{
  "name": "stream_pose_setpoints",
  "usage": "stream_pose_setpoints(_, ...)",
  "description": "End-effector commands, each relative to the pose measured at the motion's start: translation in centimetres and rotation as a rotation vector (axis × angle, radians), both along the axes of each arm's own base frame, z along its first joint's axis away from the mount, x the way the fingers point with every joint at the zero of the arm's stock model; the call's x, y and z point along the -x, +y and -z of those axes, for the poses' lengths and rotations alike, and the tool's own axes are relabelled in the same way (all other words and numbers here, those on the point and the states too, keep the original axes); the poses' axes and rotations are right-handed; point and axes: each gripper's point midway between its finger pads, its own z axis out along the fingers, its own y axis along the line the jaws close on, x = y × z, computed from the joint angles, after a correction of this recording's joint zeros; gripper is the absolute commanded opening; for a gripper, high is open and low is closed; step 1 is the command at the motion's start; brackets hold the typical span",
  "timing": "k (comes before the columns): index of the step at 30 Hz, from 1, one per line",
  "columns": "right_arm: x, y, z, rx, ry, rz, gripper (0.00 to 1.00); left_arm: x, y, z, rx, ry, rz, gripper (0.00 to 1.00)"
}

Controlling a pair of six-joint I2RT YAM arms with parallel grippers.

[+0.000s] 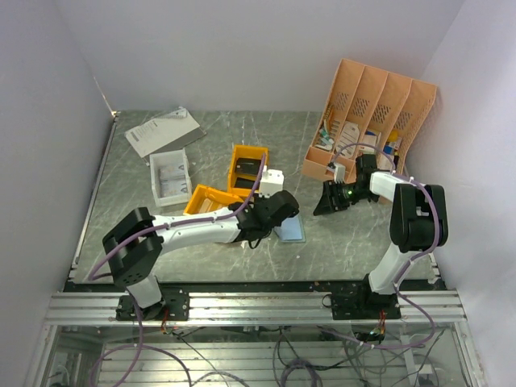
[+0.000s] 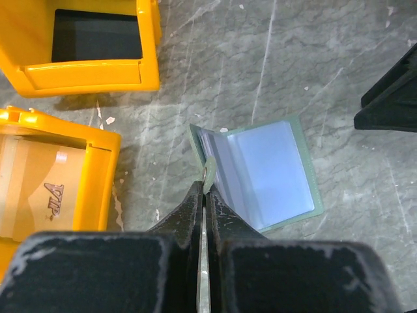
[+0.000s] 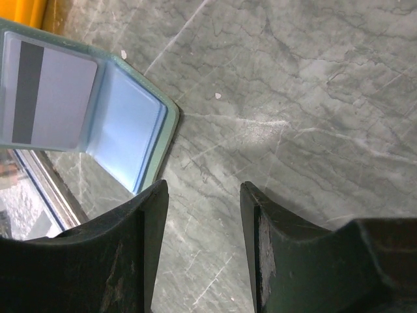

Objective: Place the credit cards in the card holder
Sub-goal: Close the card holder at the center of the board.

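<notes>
The left tool [image 2: 205,184] was clenched on the raised left flap of the card holder [image 2: 277,173], which lay open on the bench [image 2: 313,59] near its centre. Just right of it, the right tool [image 3: 203,195] hung released and empty. Farther left sat yellow bins [image 2: 85,72]; at the far right stood a peach organiser [image 1: 371,105].

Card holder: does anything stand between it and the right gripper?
Nothing visible does. Only bare table lies between the open right gripper and the card holder. The left gripper, shut on the holder's flap, is on the other side.
</notes>
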Motion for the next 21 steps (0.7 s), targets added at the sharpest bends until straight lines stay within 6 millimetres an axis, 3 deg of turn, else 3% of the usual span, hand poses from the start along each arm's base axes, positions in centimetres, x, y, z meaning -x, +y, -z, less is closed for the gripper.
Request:
stream_pose_setpoints(1,0.5,0.4,-0.3,-0.044,0.010,-0.025,0.48,0.0,-1.7,-1.6,0.122,-0.026,0.017,0.07)
stream_pose_setpoints(5,0.2,0.7,-0.9,-0.064,-0.006,-0.022,0.46,0.0,-3.9,-2.6,0.193,-0.039,0.103,0.07)
stream_pose_setpoints(9,0.0,0.5,-0.7,-0.050,-0.010,-0.001,0.42,0.4,-7.0,-2.2,0.248,-0.006,0.194,0.07)
stream_pose_setpoints(16,0.0,0.0,0.5,-0.008,0.029,0.019,0.12,0.0,-10.2,-0.8,0.295,0.024,0.232,0.07)
stream_pose_setpoints(21,0.6,0.5,1.3,0.012,0.060,-0.005,0.07,-0.6,-11.3,0.8,0.280,0.039,0.225,0.07)
